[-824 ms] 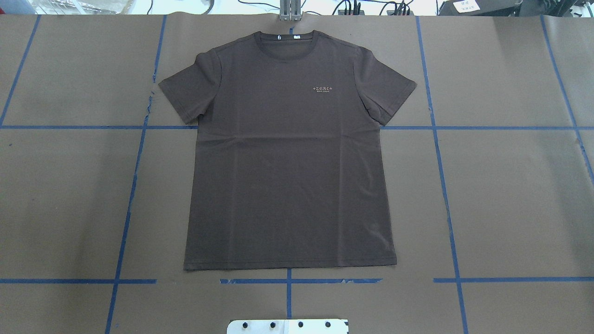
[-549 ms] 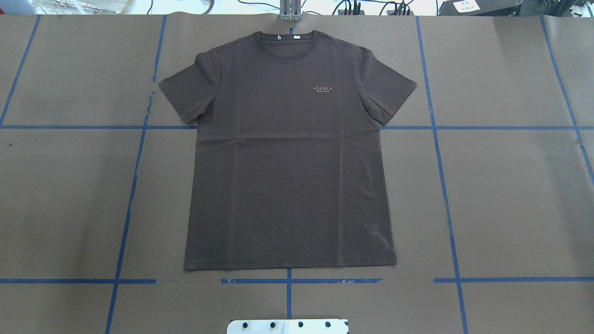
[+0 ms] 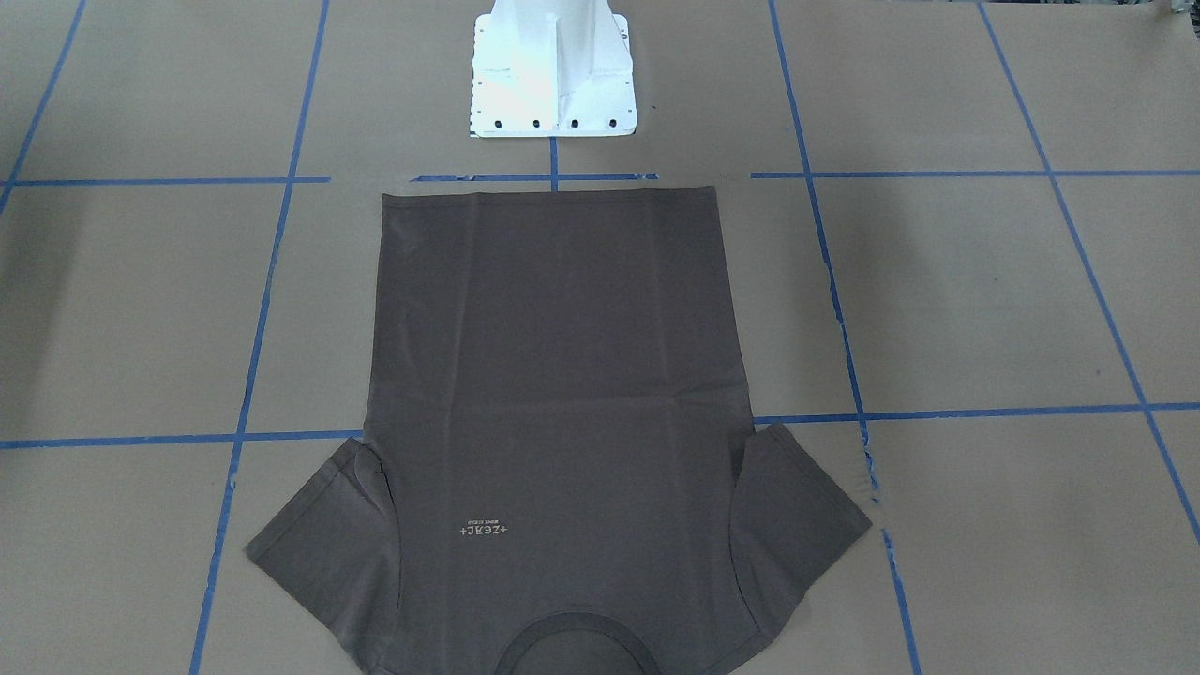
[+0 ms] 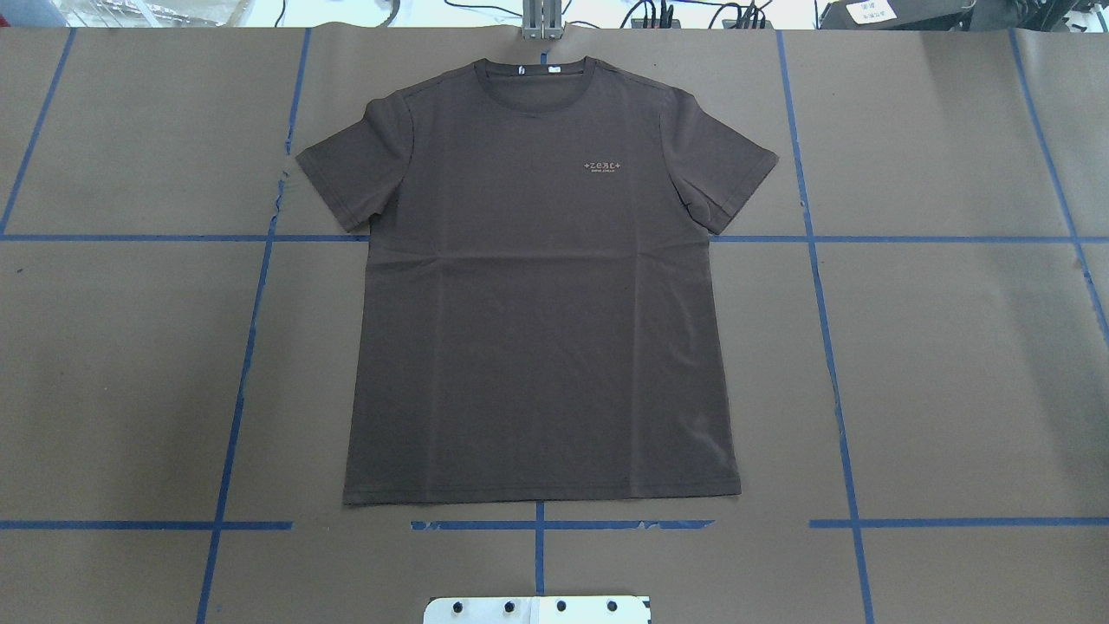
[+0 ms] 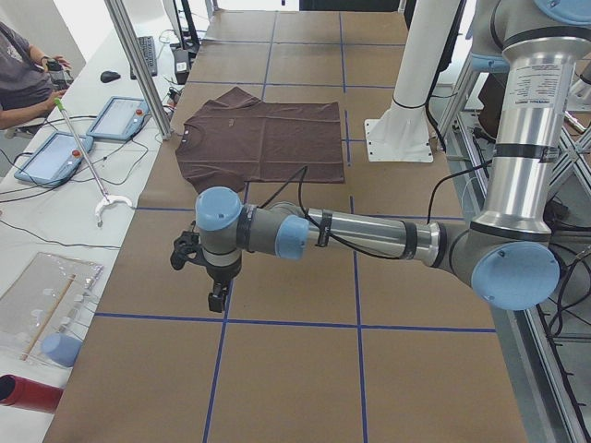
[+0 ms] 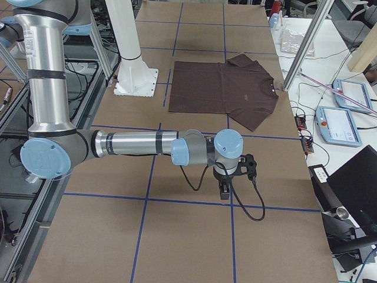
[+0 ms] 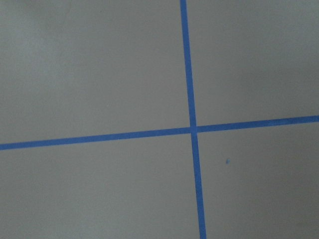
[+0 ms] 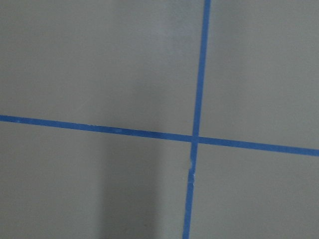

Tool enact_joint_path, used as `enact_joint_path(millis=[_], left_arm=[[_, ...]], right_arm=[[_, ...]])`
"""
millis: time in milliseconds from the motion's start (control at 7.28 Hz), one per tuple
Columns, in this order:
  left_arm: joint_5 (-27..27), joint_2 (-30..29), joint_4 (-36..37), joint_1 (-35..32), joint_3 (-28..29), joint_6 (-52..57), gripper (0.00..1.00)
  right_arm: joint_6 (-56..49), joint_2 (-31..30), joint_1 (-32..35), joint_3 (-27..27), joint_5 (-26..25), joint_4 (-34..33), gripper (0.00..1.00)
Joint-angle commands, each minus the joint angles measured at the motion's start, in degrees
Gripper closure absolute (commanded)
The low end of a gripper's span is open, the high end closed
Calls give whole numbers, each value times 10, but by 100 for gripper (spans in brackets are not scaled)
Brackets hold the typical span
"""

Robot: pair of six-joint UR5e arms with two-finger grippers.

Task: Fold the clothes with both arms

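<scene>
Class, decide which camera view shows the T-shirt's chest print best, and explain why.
The overhead exterior view: the chest print sits upright and readable on the T-shirt. The front-facing view shows it upside down; both side views reduce it to a faint speck; the wrist views show only blue tape on brown paper.

Brown-papered table (image 4: 953, 390), blue tape lines (image 4: 953, 239), flat T-shirt (image 4: 537, 303)

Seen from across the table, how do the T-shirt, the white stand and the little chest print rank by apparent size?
1. T-shirt, by far the largest, even with its collar end cropped.
2. White stand, cropped at the top edge.
3. Chest print, the smallest.
</scene>
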Motion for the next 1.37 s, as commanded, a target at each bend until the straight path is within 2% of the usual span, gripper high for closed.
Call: enact_joint_path(millis=[0, 137, 412, 687, 824, 962, 1099, 1236], left_arm=[[-8, -41, -63, 25, 0, -1, 0], [-47, -39, -88, 34, -3, -7, 0], [-55, -47, -96, 42, -7, -38, 0], [-48, -62, -127, 82, 11, -61, 0], [-16, -63, -145, 99, 19, -89, 0], [-7, -55, -199, 100, 21, -130, 0], [-6, -57, -218, 101, 24, -166, 0], [-6, -62, -217, 101, 25, -171, 0]], right_arm=[[-3, 53, -38, -28, 21, 45, 0], [1, 83, -53, -46, -25, 46, 0], [61, 121, -118, -70, -28, 70, 0], [198, 151, -180, -76, -30, 116, 0], [270, 172, -204, -92, -53, 153, 0], [373, 182, -238, -109, -75, 211, 0], [457, 217, -268, -157, -119, 276, 0], [483, 271, -295, -220, -136, 292, 0]])
